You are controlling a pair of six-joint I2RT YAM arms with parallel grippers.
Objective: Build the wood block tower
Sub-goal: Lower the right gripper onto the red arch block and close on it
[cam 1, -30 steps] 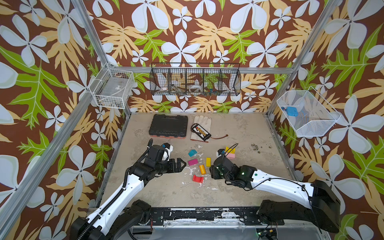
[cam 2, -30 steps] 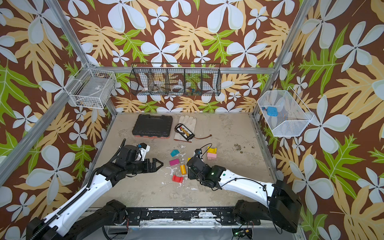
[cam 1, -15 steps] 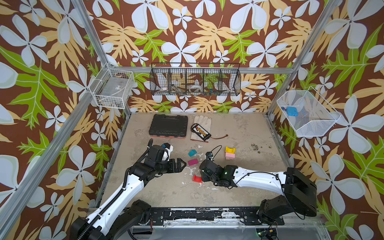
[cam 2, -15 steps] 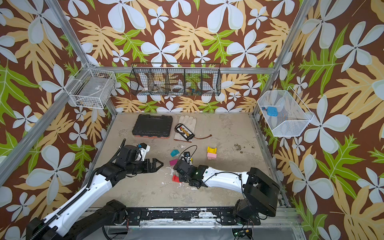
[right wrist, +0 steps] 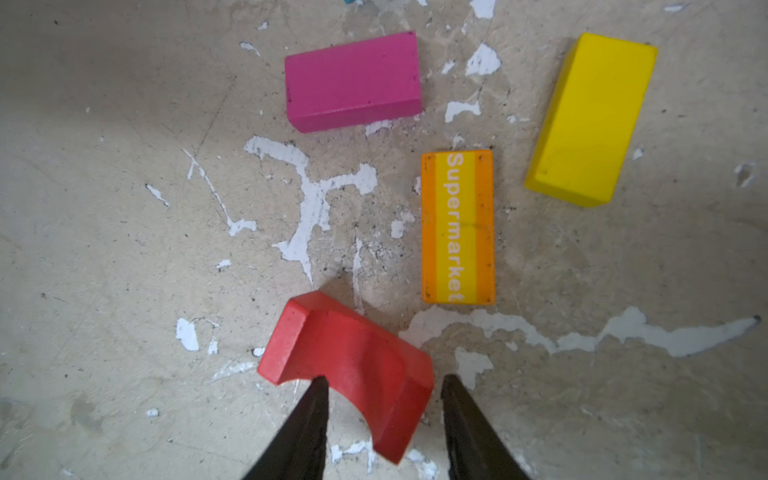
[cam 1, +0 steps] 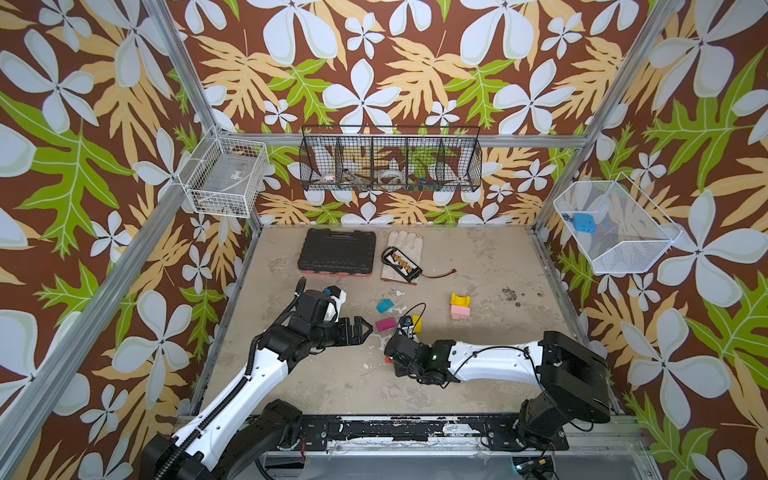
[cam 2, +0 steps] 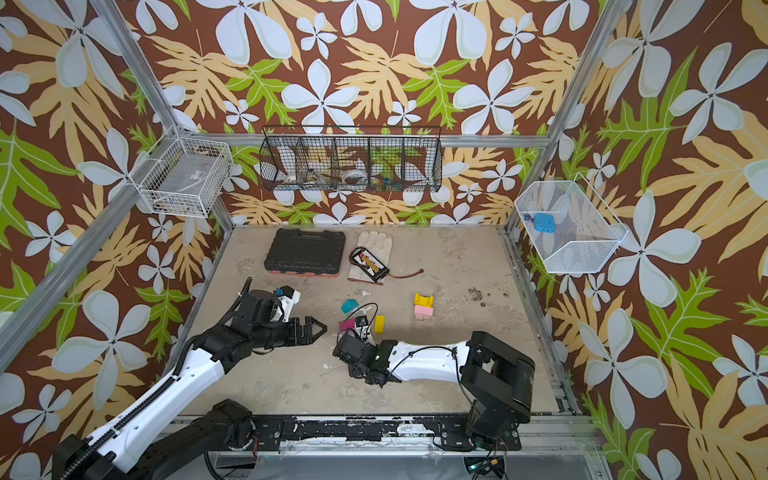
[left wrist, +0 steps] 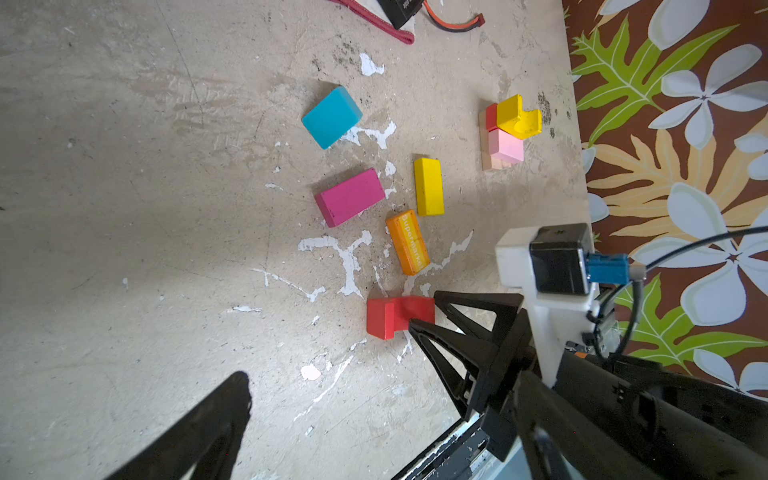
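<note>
In both top views the tower [cam 1: 460, 305] [cam 2: 424, 306] is a little stack right of the middle of the floor [cam 1: 478, 374], with a yellow arch and a pink piece showing. Left of it, well apart, lie a teal block [cam 1: 385, 306], a magenta block [cam 1: 385, 323] and a yellow block [cam 1: 416, 323]. The right gripper [cam 1: 388, 358] is low, just below them, mostly hidden under its own arm. The left gripper [cam 1: 368, 329] hangs at the left, fingers spread wide and empty; I think it waits there to keep out of the way. At the top of the floor a black tool case [cam 1: 336, 251] and a battery pack [cam 1: 401, 264] on a glove [cam 1: 405, 243] are far off and block nothing. In the left wrist view the right gripper [left wrist: 424, 309] reaches in from the lower right to one end of the red arch [left wrist: 390, 318], with an orange block [left wrist: 408, 242] near, just above. In the right wrist view, bottom middle, one finger sits in the arch's hollow and one just beside its end with a thin gap, so the jaws are around it, not pinching yet. I think that narrow end fits best. The orange block could get bumped.
</note>
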